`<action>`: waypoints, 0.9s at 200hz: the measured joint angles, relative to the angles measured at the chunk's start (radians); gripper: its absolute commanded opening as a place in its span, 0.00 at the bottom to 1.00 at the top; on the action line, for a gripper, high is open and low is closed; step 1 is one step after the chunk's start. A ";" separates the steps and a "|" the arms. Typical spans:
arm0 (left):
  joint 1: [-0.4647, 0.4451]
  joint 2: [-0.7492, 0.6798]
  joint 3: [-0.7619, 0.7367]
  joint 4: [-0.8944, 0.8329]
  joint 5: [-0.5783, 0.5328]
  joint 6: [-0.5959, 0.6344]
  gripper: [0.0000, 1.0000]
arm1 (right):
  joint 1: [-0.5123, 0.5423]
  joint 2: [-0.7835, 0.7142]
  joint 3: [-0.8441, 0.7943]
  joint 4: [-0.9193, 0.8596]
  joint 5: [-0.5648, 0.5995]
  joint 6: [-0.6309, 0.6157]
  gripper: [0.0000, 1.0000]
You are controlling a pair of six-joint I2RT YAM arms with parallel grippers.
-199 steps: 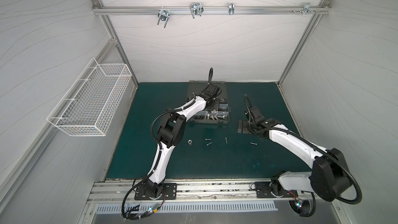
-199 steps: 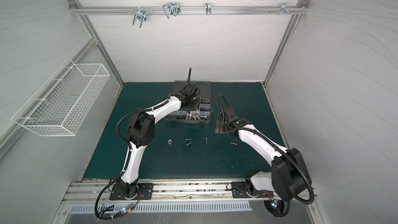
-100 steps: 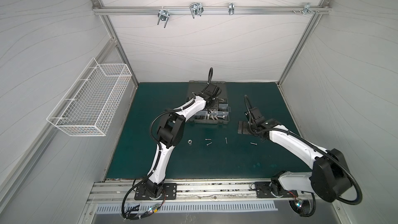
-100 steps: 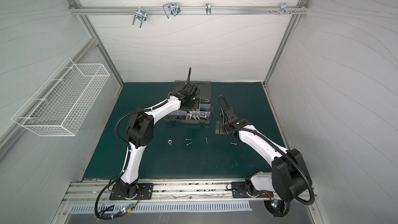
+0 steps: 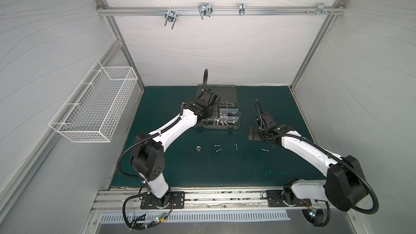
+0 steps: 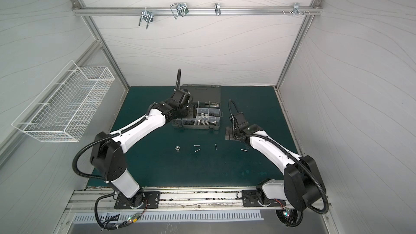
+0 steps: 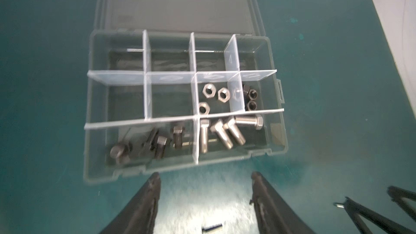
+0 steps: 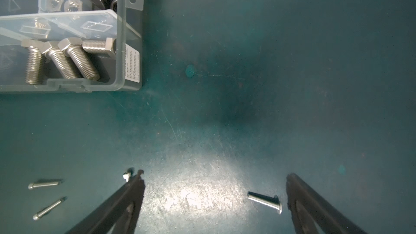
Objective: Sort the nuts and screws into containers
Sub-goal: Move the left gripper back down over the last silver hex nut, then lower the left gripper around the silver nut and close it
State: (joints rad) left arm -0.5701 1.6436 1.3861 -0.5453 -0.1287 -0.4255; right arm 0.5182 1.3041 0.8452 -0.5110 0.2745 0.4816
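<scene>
Bolts first: the silver bolts [image 7: 221, 132] lie in a front compartment of the open case [image 7: 139, 171], with the black bolts [image 7: 155, 142] in the compartment beside them. One row back, the silver nuts [image 7: 209, 91] share a box, and the black nuts [image 7: 252, 96] sit next door behind a clear divider. The lid [image 7: 180, 3] lies flat behind the compartments [image 7: 171, 95].

The case stands at the back of the green bench [image 5: 180, 172]. In front of it, in both top views, a loose nut [image 5: 198, 148] lies to the left. A scatter of thin screws [image 5: 236, 146] trails off to the right of it.

My left claw [image 7: 205, 176] hangs over the left part of the case, its fingers spread wide and nothing pinched between them. A small dark bit shows low between them, too blurred to name.

My right claw [image 8: 215, 174] hovers low over the bench to the right of the case, gaping as wide as it goes and gripping nothing. One screw [image 8: 265, 201] lies flat between its fingers, just beside one of them and not touching. Another tiny screw [image 8: 127, 175] sits right against the outside of the opposite finger.

Out on the left wall hangs a white wire basket [image 5: 96, 109].
</scene>
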 measured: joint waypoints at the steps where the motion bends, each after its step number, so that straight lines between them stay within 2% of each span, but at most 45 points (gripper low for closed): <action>1: 0.000 -0.005 -0.005 -0.001 -0.001 -0.001 0.75 | 0.000 0.000 0.000 0.000 0.000 0.000 0.99; 29: 0.001 -0.096 -0.105 -0.039 -0.029 -0.021 0.79 | 0.000 0.000 0.000 0.000 -0.003 -0.002 0.99; 42: 0.002 -0.137 -0.153 -0.055 -0.033 -0.030 0.86 | 0.000 0.000 0.000 0.000 -0.003 -0.002 0.99; 101: 0.006 -0.247 -0.365 -0.093 -0.027 -0.090 0.87 | 0.000 0.002 0.000 0.000 -0.021 -0.002 0.99; 134: 0.006 -0.266 -0.468 -0.098 -0.008 -0.129 0.81 | 0.000 0.009 0.000 0.001 -0.031 -0.002 0.99; 180: 0.008 -0.254 -0.522 -0.076 0.032 -0.148 0.66 | 0.000 0.016 0.001 0.001 -0.040 -0.002 0.99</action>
State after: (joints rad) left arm -0.5625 1.3899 0.8642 -0.6216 -0.0963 -0.5739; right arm 0.5182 1.3197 0.8459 -0.5102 0.2340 0.4801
